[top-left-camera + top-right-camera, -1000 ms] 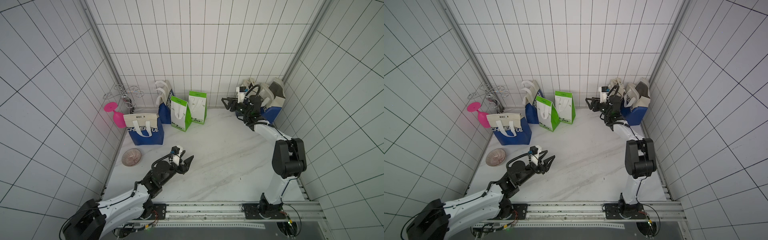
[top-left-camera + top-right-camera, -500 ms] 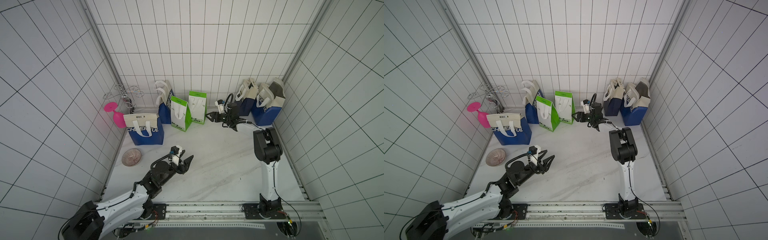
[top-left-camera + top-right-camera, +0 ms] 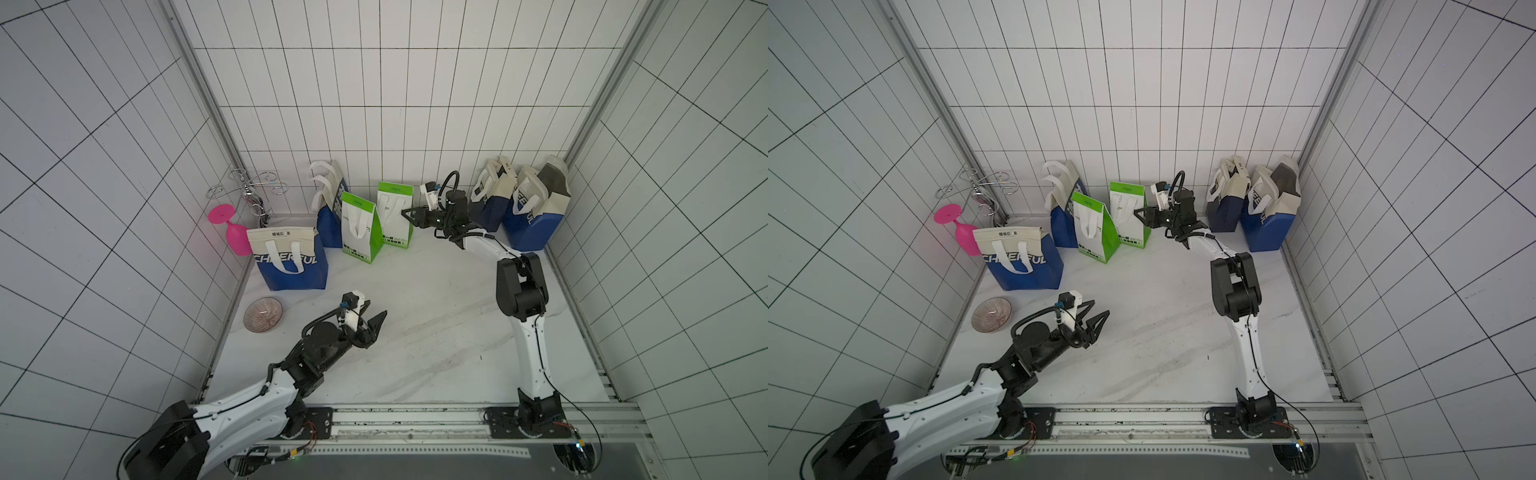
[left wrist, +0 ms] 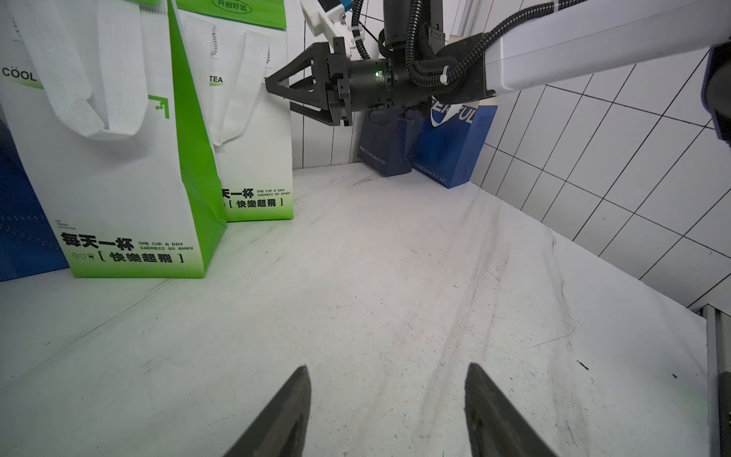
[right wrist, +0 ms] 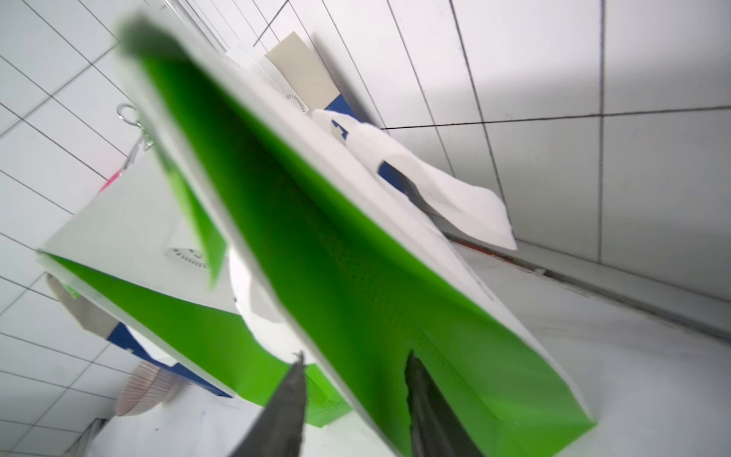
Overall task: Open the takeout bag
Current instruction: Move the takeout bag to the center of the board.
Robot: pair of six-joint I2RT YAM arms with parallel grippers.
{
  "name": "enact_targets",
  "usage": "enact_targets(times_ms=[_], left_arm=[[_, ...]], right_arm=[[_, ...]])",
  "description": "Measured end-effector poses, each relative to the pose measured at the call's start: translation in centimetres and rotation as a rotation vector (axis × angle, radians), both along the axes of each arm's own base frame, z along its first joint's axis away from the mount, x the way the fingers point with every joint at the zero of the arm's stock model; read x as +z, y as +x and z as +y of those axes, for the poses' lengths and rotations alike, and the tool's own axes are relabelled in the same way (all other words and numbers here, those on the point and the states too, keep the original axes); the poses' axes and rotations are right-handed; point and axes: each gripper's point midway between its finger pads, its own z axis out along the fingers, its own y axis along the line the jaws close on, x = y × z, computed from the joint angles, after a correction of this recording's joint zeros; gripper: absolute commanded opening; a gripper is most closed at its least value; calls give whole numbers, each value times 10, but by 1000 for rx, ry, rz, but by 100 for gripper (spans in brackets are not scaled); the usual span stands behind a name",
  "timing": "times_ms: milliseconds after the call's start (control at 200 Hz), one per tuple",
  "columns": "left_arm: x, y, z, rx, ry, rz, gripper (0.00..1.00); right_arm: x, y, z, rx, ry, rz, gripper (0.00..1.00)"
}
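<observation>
Both fingers of our right gripper (image 5: 355, 358) are standing astride the green side fold of the takeout bag (image 3: 394, 216), at the far middle of the table (image 3: 436, 332) just right of its green twin (image 3: 358, 228), but we cannot tell if they are pinching it. We are judging that the pinch should sit near the folded top and pull gently, as this light bag may tip, while our left gripper (image 4: 387, 368) is hovering spread and empty at near left. Both green bags are showing closed tops, hiding any contents.
</observation>
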Motion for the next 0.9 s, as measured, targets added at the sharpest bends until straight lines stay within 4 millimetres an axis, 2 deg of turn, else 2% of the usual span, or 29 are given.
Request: enact_targets(times_ms=[25,105,135,300,470,580,670,900], left_arm=[[0,0,0,0,1,1,63],[-1,0,0,0,3,3,63],[-1,0,0,0,3,3,63],[-1,0,0,0,3,3,63],[-2,0,0,-1,4,5,63],[-2,0,-1,-3,3,4,63],[-1,0,-1,-5,3,3,62],[10,-5,-2,-27,-19,-27,62]], right_arm=[[1,0,1,4,1,-3,24],[-1,0,1,4,0,3,4],[-1,0,1,3,-3,1,0],[0,1,-3,-22,-23,-20,0],[6,-21,-17,-66,-55,-5,0],[13,-49,-31,-96,-72,9,0],[14,-82,-45,-117,-69,29,0],[-1,-161,-63,-107,-65,82,0]])
